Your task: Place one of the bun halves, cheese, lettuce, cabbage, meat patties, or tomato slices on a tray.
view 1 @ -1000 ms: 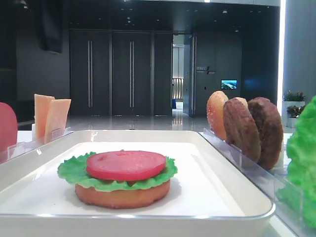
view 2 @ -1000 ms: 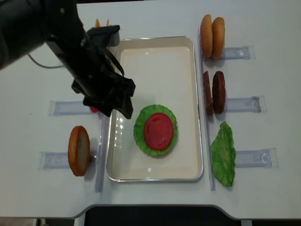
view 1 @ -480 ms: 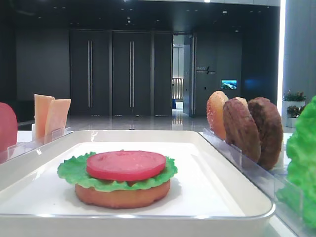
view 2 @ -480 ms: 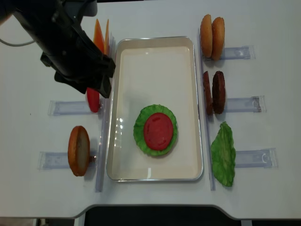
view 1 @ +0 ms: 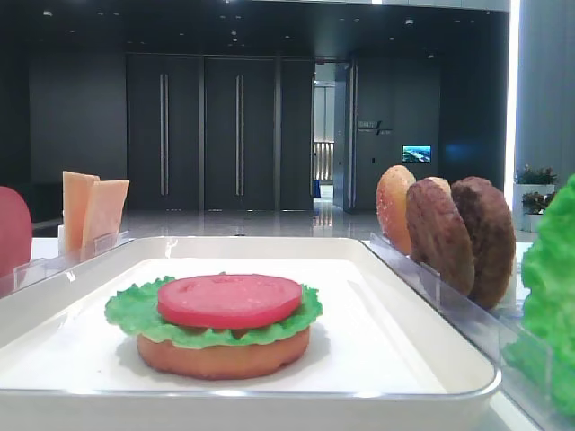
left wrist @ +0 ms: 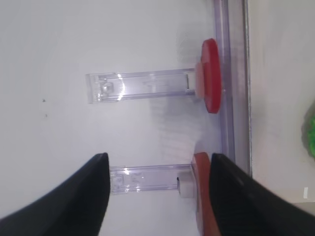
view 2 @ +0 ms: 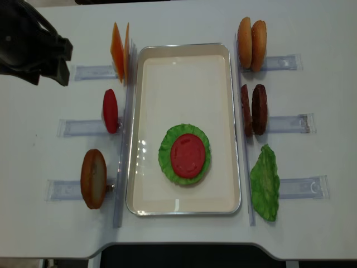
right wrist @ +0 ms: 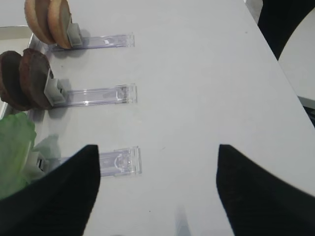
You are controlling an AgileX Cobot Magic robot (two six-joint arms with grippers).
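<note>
On the white tray point(view 2: 184, 61) lies a stack of a bun half point(view 1: 220, 353), lettuce point(view 2: 167, 162) and a tomato slice point(view 2: 187, 154). Left of the tray stand cheese point(view 2: 119, 44), another tomato slice point(view 2: 110, 110) and a bun half point(view 2: 93, 178). My left gripper point(view 2: 58, 64) hovers open at the far left, empty, with the bun half's edge beside its right finger. At the right stand two bun halves point(view 2: 251, 36), two meat patties point(view 2: 254, 109) and lettuce point(view 2: 265, 183). My right gripper point(right wrist: 156, 147) is open over bare table. No cabbage shows.
Clear plastic holders point(view 2: 83, 127) line the table on both sides of the tray, and one point(right wrist: 120, 161) lies by my right gripper's left finger. The table's right edge point(right wrist: 275, 54) runs close by in the right wrist view.
My left arm has pulled back from the tray's left rim, up and to the far left corner, uncovering the cheese and the standing tomato slice. The stack on the tray has not moved.
</note>
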